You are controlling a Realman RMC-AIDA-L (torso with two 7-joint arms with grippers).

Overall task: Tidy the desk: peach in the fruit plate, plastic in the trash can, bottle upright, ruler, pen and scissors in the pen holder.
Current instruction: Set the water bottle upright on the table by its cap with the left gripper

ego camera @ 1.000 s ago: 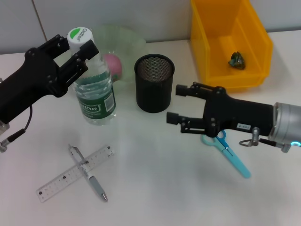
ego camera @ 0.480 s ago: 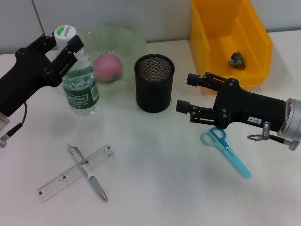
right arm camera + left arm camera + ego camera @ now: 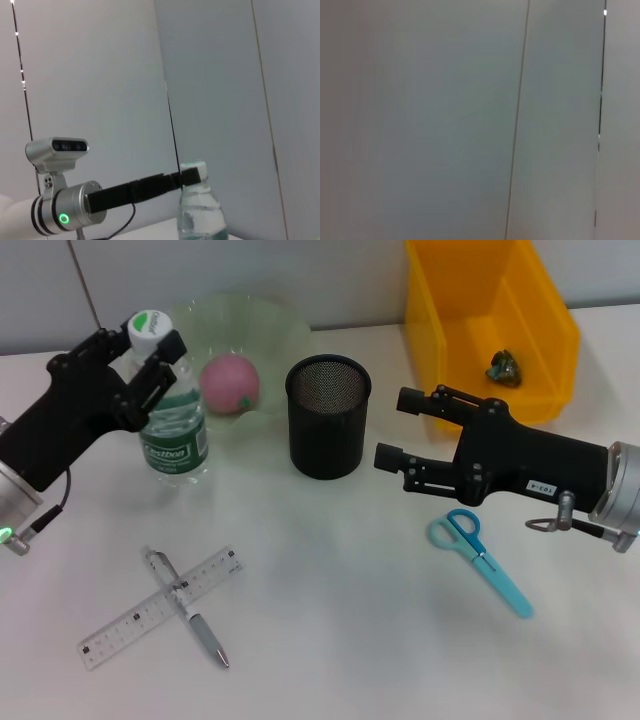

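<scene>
While the left gripper (image 3: 150,352) still clamps its neck, the bottle (image 3: 172,430) now hangs upright, being lowered beside the fruit plate (image 3: 285,330); the right gripper (image 3: 398,428) hovers open and empty near the scissors (image 3: 480,558).

A clear water bottle (image 3: 172,420) with green label and white cap is held upright at far left, beside the fruit plate (image 3: 280,330). A pink peach (image 3: 231,382) lies in that plate. Blue scissors (image 3: 480,560) lie flat at right.

Even, diffuse overhead light — the white desk (image 3: 330,640) reads bright, with only faint, soft shadows under the scissors (image 3: 480,560) and ruler (image 3: 160,608). Head view sharp throughout. Left wrist view shows a dim, featureless grey wall (image 3: 420,120) — right wrist view similarly muted, slightly soft.
</scene>
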